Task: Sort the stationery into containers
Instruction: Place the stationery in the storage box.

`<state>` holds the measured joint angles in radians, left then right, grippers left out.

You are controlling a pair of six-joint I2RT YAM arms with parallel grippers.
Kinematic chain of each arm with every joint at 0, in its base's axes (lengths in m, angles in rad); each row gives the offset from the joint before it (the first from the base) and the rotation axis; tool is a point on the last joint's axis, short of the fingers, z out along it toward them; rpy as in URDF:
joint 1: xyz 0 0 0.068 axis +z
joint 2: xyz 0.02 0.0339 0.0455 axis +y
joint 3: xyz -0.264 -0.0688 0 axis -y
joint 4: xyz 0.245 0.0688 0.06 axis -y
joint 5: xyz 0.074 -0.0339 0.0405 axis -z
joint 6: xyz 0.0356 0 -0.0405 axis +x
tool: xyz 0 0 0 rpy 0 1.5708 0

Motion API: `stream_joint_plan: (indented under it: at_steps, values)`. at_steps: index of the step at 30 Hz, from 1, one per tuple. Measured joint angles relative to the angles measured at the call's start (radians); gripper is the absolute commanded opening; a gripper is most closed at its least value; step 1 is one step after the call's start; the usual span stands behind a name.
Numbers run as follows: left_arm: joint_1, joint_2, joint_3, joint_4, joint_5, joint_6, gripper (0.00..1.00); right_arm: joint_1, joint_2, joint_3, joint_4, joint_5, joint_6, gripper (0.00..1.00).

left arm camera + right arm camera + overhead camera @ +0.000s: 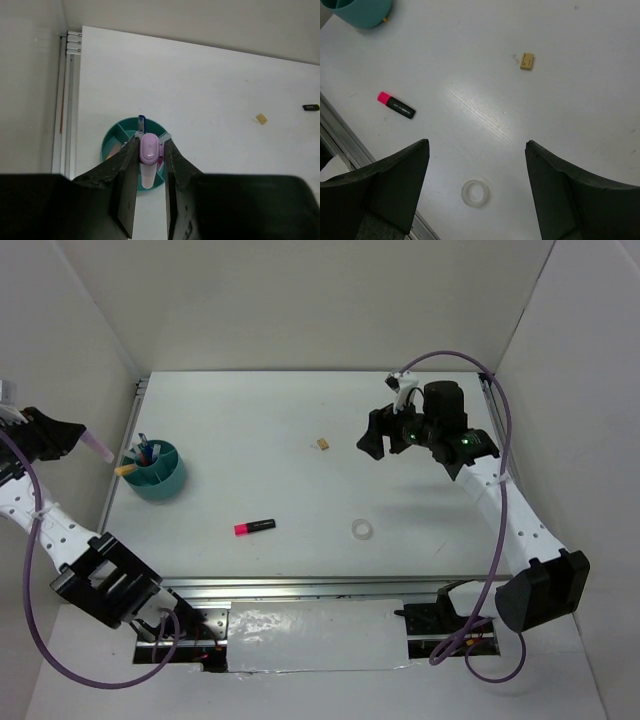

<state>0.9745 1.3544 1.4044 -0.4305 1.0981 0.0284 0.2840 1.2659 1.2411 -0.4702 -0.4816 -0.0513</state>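
Observation:
My left gripper [149, 150] is shut on a pink marker [148, 160] and holds it beside the teal cup [112, 141]. In the top view the left gripper [75, 439] is left of the cup [165, 480], with the marker [99, 449] pointing toward it. The cup holds blue pens and an orange marker. My right gripper [477, 150] is open and empty, high above the table; in the top view it [375, 435] is right of the tan eraser [322, 445]. A black marker with a pink cap [254, 527], the eraser [526, 61] and a clear tape ring [475, 193] lie on the table.
White walls enclose the table on the left, back and right. A metal rail [300, 590] runs along the near edge. The tape ring [362, 530] lies near the front middle. The black-pink marker [396, 104] also shows in the right wrist view.

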Motion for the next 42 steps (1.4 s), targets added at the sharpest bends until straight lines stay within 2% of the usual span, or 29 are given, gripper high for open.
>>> stream_joint_plan:
  at_steps: [4, 9, 16, 22, 33, 42]
  values:
    - [-0.017, 0.016, -0.024, 0.012, -0.085, 0.045, 0.0, 0.018, 0.076, 0.106, -0.058, 0.058, 0.002, 0.8]
    - [-0.039, 0.074, -0.024, 0.01, -0.171, 0.101, 0.0, 0.023, 0.155, 0.215, -0.096, 0.111, 0.021, 0.82]
    - [-0.059, 0.137, -0.024, 0.025, -0.214, 0.128, 0.0, 0.016, 0.165, 0.217, -0.132, 0.104, 0.036, 0.82]
    - [-0.074, 0.186, -0.027, 0.085, -0.204, 0.093, 0.0, -0.008, 0.153, 0.169, -0.116, 0.08, 0.037, 0.82]
    - [-0.18, 0.232, -0.074, 0.169, -0.203, 0.045, 0.0, -0.045, 0.152, 0.138, -0.116, 0.049, 0.04, 0.82]
    - [-0.191, 0.278, -0.098, 0.245, -0.216, 0.019, 0.0, -0.045, 0.152, 0.138, -0.116, 0.035, 0.04, 0.83]
